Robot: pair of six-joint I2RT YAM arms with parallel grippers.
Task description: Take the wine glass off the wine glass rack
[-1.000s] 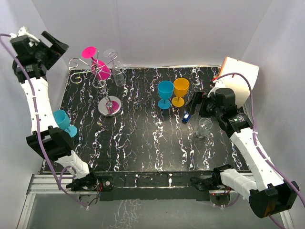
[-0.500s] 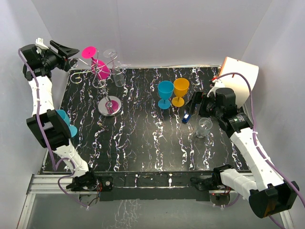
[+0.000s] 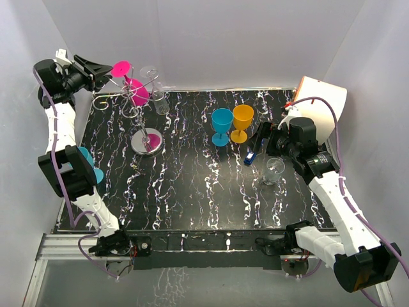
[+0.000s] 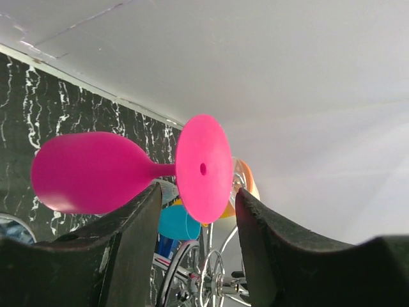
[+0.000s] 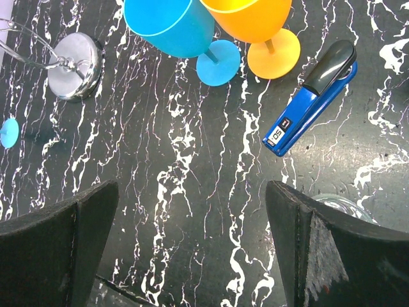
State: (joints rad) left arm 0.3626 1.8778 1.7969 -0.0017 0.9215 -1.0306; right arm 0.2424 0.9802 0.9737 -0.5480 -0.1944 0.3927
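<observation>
left wrist view: the left hand (image 4: 198,190), jaws half-spread, brackets the round foot of the magenta plastic wine glass (image 4: 89,173), which hangs on the silver wire wine glass rack (image 3: 147,142). no grip yet; the lift-off remains. the right hand (image 5: 192,185) idles wide open.

Far left on the black marbled table (image 3: 192,192): thin silver wire wine glass rack (image 3: 144,118) on its round disc base. Carries a pink plastic wine glass (image 3: 135,91), tilted, foot up and to the left, and a clear wine glass (image 3: 156,99) on the right side. Left of that foot: left gripper (image 3: 107,69), one finger on either side of it. Right of the rack, mid-table: blue plastic goblet (image 3: 222,125), with an orange plastic goblet (image 3: 242,121) just beside it on the right. Farther right: blue stapler (image 3: 254,152); nearer and right of it, a clear drinking glass (image 3: 274,170). At the left edge, partly behind the left arm: light blue plastic goblet (image 3: 86,163).
</observation>
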